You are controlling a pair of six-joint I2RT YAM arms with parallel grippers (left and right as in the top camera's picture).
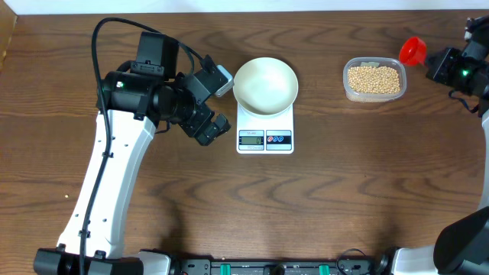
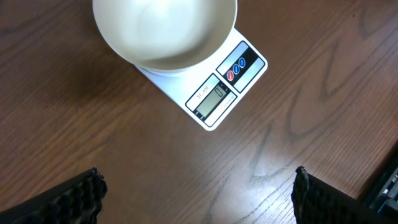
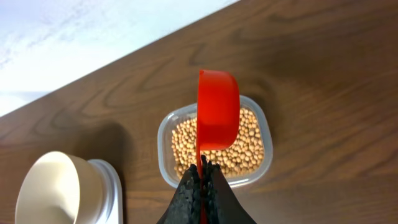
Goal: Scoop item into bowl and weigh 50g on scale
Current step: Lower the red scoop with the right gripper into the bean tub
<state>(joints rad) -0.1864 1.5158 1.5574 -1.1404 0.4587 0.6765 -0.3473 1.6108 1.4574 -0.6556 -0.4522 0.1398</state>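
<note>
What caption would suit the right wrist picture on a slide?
Shut fingers hold a red scoop near the tub of beans, white bowl on scale nearby.

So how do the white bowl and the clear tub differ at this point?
The bowl is round, opaque white and empty; the tub is clear, rounded-rectangular and holds beans. The bowl sits on the scale; the tub stands on the table. Both are upright and open-topped.
</note>
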